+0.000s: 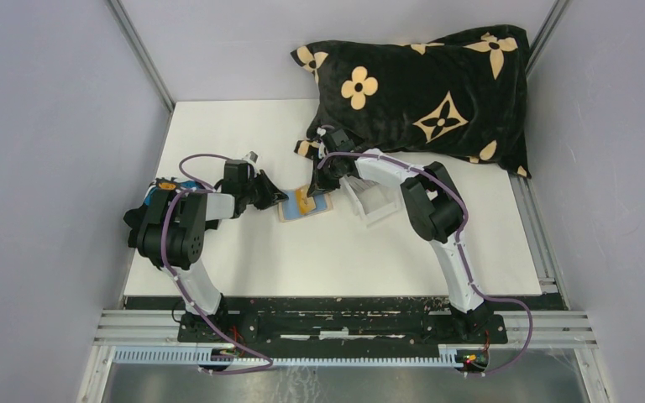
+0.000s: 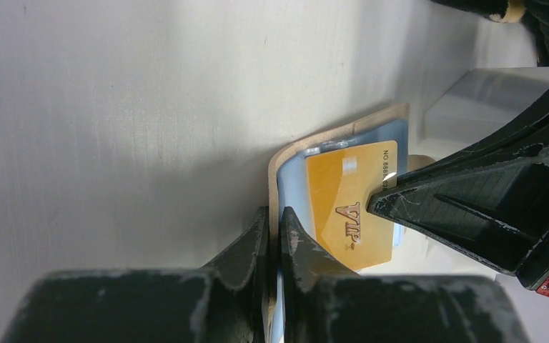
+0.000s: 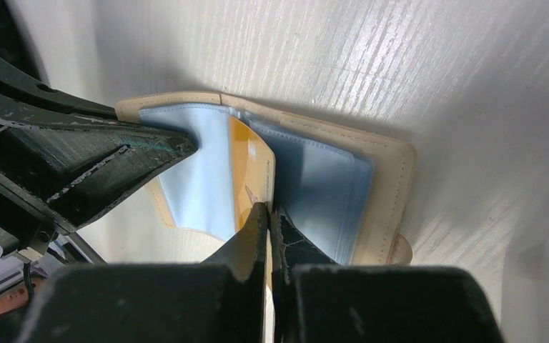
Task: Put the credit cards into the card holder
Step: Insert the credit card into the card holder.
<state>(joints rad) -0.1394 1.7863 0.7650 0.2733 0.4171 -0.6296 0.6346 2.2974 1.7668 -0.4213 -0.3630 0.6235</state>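
While the card holder (image 3: 392,179) lies open on the surface (image 1: 344,252) between the arms, we're mid-insertion. The gold VIP card (image 2: 347,196) stands angled among the blue plastic sleeves (image 3: 314,179); we can't tell if it's in a pocket. Right claw (image 3: 268,214) is pinched fully closed on that card's edge. Left claw (image 2: 275,221) is clamped almost closed on the holder's tan cover edge, bracing it. No other cards visible to us. Next move, we reckon: right slides the card deeper along a sleeve mouth, while left pins the holder so it can't skid toward the clear plastic box (image 1: 375,201) just beside it.
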